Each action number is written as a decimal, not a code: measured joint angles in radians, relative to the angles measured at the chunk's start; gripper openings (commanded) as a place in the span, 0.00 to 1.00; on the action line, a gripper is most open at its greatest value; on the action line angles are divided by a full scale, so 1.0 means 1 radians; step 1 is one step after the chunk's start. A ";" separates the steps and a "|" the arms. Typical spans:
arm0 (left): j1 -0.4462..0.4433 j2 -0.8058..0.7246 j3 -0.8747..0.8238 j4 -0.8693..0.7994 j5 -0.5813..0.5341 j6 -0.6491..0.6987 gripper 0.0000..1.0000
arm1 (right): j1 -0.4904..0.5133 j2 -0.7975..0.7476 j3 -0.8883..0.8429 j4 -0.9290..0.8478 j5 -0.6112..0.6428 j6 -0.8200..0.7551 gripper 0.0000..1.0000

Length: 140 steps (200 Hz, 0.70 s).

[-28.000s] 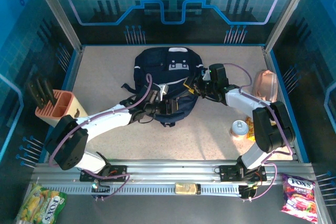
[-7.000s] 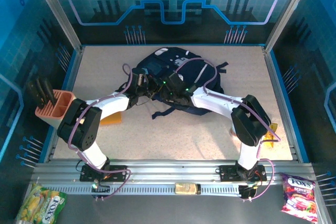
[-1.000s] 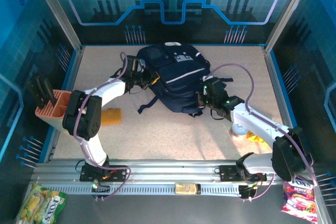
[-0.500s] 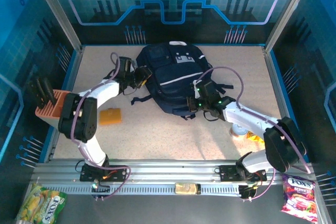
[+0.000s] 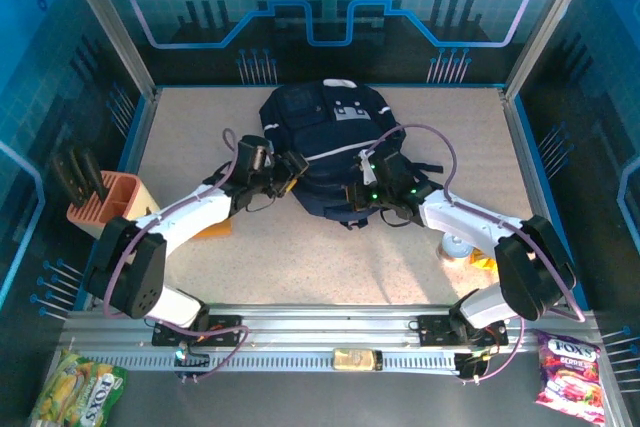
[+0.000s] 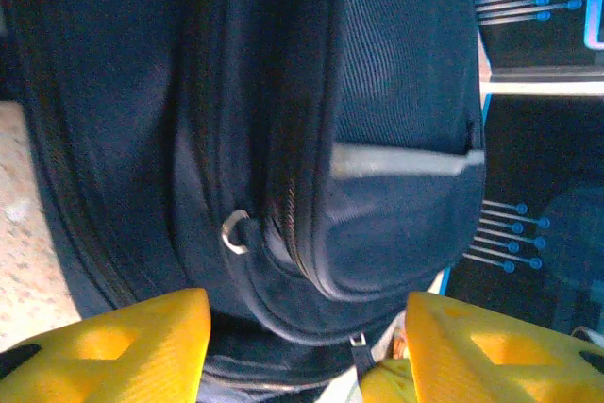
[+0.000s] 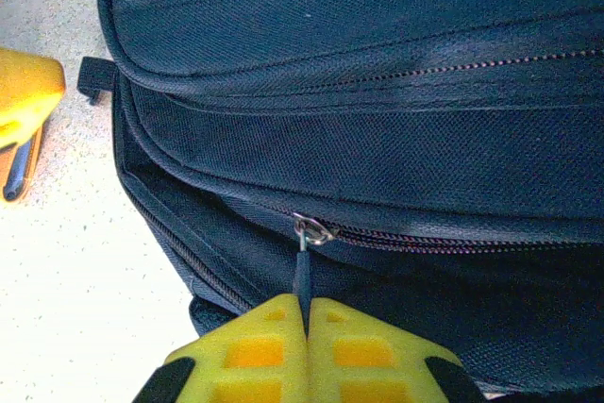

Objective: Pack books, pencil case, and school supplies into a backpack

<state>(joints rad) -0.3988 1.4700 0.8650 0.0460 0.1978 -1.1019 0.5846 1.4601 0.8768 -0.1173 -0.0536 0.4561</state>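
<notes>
Speckled beige desk [image 5: 330, 262], fenced by blue walls at the left, back and right. At the back centre, lying on it, a dark navy backpack [image 5: 325, 137] with a thin pale stripe, straps trailing toward the near side. At the left edge, a pink rack [image 5: 105, 205] with black pieces upright in it. Just right of the rack, an orange-yellow pad [image 5: 212, 232], only partly in sight. Near the right edge, a small pale bottle-like thing [image 5: 455, 245], standing, and something yellow [image 5: 484, 263] just beside it, too hidden to name.

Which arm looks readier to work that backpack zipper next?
Right, probably: the right gripper is shut on the zipper pull of the backpack; the left gripper is open beside it, holding nothing.
</notes>
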 measured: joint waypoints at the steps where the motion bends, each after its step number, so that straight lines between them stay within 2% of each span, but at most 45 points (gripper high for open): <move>1: -0.001 0.000 0.000 0.000 0.000 0.000 0.52 | 0.000 0.000 0.000 0.000 0.000 0.000 0.00; 37: -0.015 0.058 0.033 0.013 -0.011 -0.006 0.39 | 0.000 0.000 0.000 -0.001 0.001 0.003 0.00; 92: -0.017 0.147 0.121 -0.004 -0.023 0.004 0.33 | 0.000 0.000 0.000 -0.001 0.010 0.007 0.00; 140: -0.017 0.180 0.148 -0.028 -0.030 0.016 0.01 | 0.000 -0.001 -0.002 -0.002 0.047 0.011 0.00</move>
<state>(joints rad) -0.4156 1.6505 1.0130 0.0177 0.1677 -1.0855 0.5842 1.4590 0.8749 -0.1188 -0.0067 0.4671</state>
